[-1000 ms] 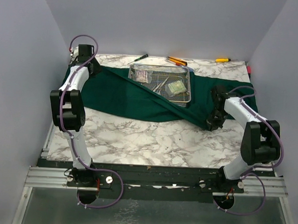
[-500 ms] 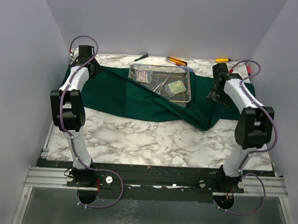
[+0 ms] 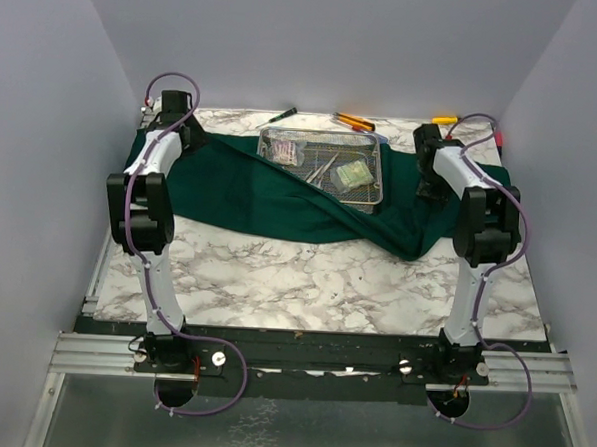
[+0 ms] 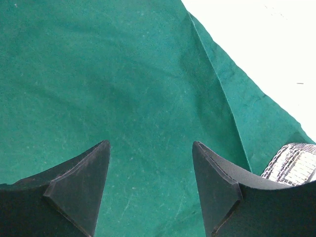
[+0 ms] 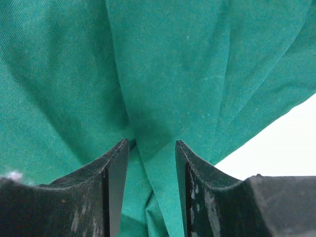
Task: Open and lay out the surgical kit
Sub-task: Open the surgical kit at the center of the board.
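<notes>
Marble table (image 3: 306,274) holds the dark green cloth wrap (image 3: 260,191); its mesh tray (image 3: 327,165) sits between the grippers. Left gripper (image 4: 150,144) gapes above flat cloth. Right gripper (image 5: 152,143) flanks a bunched fold; whether it is clamped, I cannot tell.

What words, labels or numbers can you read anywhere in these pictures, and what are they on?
None can be read.
The packets in the wire-mesh tray may carry print, but it is too small to make out.
The green cloth and the loose tools behind it show no legible marks.
</notes>
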Action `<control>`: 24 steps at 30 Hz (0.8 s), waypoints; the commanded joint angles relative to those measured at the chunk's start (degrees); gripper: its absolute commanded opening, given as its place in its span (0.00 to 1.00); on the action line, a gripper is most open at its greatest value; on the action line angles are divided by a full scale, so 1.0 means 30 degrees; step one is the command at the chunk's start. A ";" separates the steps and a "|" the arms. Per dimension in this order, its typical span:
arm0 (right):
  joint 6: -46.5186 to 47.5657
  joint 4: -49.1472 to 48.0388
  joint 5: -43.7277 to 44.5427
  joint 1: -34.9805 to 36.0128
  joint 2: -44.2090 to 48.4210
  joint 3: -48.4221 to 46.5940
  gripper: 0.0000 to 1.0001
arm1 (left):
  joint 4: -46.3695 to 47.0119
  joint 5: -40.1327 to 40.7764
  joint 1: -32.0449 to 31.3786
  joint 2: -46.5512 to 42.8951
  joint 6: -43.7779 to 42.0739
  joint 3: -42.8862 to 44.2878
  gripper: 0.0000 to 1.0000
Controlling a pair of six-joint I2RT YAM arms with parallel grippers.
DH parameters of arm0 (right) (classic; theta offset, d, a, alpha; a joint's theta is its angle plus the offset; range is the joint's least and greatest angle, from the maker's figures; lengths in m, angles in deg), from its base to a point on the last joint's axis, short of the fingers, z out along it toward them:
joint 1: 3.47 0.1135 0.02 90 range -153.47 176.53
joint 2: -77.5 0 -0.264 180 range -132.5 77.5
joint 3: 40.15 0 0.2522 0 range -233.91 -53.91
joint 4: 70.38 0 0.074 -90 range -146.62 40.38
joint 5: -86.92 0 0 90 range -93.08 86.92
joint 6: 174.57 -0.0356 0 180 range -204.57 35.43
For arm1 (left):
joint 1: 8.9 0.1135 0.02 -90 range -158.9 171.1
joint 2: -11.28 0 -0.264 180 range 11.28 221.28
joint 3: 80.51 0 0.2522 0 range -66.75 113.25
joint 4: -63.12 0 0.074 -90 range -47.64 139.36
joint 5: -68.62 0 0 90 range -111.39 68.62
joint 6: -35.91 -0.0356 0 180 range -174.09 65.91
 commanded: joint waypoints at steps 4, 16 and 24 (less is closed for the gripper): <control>0.0659 0.0292 0.1743 -0.0354 -0.1361 -0.0819 0.43 | 0.0149 -0.0729 0.0115 0.0953 0.0640 0.1259 0.69; 0.0241 0.1120 0.2485 -0.0518 0.0367 0.0308 0.01 | 0.0148 -0.1763 0.0129 0.1881 0.0676 0.2166 0.69; -0.2129 0.1493 0.2082 -0.1240 0.4414 0.4973 0.01 | 0.0148 -0.2405 -0.0029 0.2487 0.0796 0.2906 0.71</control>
